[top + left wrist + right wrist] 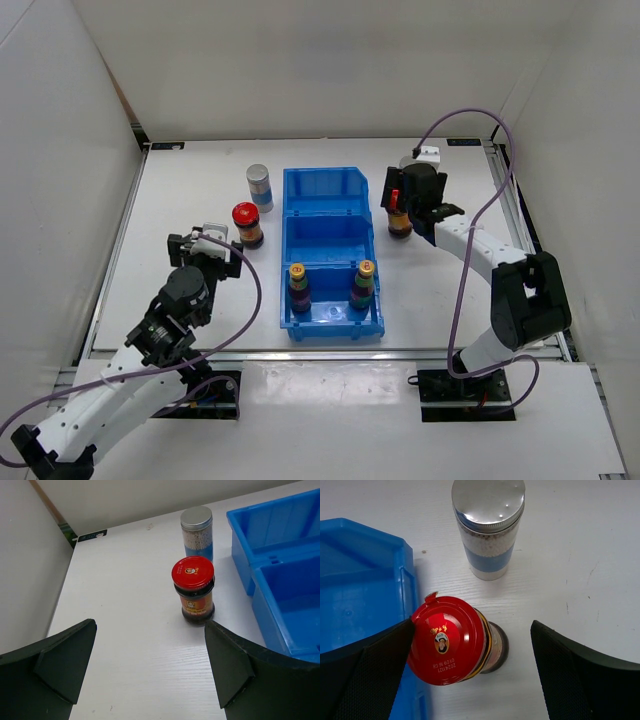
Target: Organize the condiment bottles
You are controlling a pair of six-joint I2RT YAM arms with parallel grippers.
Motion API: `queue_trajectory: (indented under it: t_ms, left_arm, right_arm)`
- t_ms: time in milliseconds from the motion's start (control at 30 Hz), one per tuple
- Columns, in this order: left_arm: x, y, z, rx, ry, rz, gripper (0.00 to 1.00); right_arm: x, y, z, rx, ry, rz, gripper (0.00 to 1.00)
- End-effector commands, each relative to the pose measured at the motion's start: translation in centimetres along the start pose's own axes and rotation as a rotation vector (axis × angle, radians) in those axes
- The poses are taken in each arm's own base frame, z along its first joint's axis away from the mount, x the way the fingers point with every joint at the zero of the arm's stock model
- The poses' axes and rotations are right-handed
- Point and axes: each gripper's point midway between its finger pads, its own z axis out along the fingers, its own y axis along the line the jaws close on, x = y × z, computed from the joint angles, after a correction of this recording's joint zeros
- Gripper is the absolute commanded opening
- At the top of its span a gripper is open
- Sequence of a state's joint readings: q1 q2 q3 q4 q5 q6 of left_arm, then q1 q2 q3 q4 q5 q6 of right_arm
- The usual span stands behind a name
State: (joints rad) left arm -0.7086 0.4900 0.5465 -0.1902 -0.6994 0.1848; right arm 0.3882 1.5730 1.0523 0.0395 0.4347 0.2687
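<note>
Two slim yellow-capped bottles stand in the nearest compartment of the blue bin. Left of the bin stand a silver-capped shaker and a red-lidded jar, which also show in the left wrist view, shaker and jar. My left gripper is open and empty, short of that jar. Right of the bin, my right gripper is open around the second red-lidded jar. The second shaker stands just beyond it, hidden in the top view.
The bin's wall lies close to the right gripper's left finger. The bin's corner is right of the left jar. White walls enclose the table on three sides. A purple cable loops above the right arm.
</note>
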Motion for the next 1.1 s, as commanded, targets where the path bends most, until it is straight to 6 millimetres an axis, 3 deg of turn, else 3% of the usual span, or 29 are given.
queue_trajectory:
  t_ms: [0, 367, 667, 900, 1067]
  left_arm:
    - [0.1, 0.3, 0.3, -0.027, -0.004, 0.007, 1.0]
    - [0.2, 0.0, 0.5, -0.018, -0.006, 0.008, 1.0]
    - [0.4, -0.1, 0.6, -0.018, -0.006, 0.008, 1.0]
    - [0.4, -0.3, 0.6, -0.009, -0.008, 0.008, 1.0]
    - [0.8, -0.4, 0.6, -0.008, -0.001, 0.014, 1.0]
  right_arm:
    - [1.5, -0.1, 0.3, 0.007, 0.049, 0.004, 1.0]
    - [1.7, -1.9, -0.8, 0.074, 0.05, 0.029, 1.0]
    - [3.4, -4.4, -1.8, 0.196, 0.101, 0.08, 1.0]
    - [1.8, -4.7, -2.7, 0.184, 0.044, 0.112, 1.0]
    - [-0.6, -4.7, -4.0, 0.16, -0.026, 0.128, 1.0]
